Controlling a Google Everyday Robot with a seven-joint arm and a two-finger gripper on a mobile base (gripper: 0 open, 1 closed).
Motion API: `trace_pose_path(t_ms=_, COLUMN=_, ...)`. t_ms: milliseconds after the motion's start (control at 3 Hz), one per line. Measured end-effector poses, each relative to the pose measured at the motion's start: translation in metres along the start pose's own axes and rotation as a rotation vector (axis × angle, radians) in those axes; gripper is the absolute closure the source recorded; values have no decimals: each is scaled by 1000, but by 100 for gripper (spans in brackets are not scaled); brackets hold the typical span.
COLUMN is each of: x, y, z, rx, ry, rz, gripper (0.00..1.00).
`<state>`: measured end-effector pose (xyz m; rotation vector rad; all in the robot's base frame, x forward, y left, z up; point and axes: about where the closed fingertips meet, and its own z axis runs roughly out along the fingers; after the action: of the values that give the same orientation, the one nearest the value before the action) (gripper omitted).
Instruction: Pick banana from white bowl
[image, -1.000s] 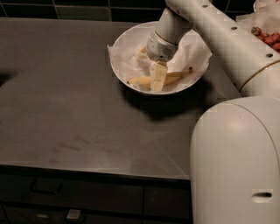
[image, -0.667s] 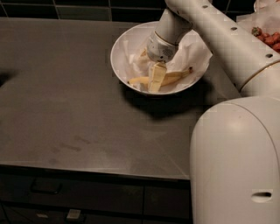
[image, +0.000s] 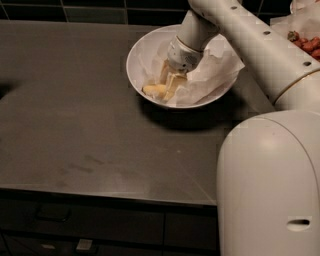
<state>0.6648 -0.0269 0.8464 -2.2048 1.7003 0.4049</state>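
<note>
The gripper (image: 170, 85) is at the banana (image: 154, 90) in the white bowl (image: 136, 57), top middle; I can't tell if it's holding, so next comes squeeze and lift.

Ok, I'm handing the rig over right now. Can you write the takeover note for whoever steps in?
Gripper: down inside the white bowl, right at the banana. This view does not confirm a hold on it.
Banana: lies on the crinkled paper in the bowl's front left part, partly hidden by the gripper. Not lifted yet.
White bowl: on the dark counter, toward its back right. The strawberries at the far right are not part of the job.
Done: the reach into the bowl.
Left: secure the grasp and lift the banana clear of the bowl, probably slowly so the paper stays put.
</note>
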Motion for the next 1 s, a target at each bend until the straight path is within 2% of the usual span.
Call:
trace_pose_path(t_ms=333, x=0, y=0, z=0, rx=0, ry=0, rz=0, gripper=92)
trace_pose_path(t_ms=667, x=-1, y=-4, z=-3, rx=36, ry=-7, rz=27, gripper=100)
trace_pose_path(t_ms=1000, x=-11, y=-3, z=-22, rx=99, ry=-9, rz=57, gripper=100)
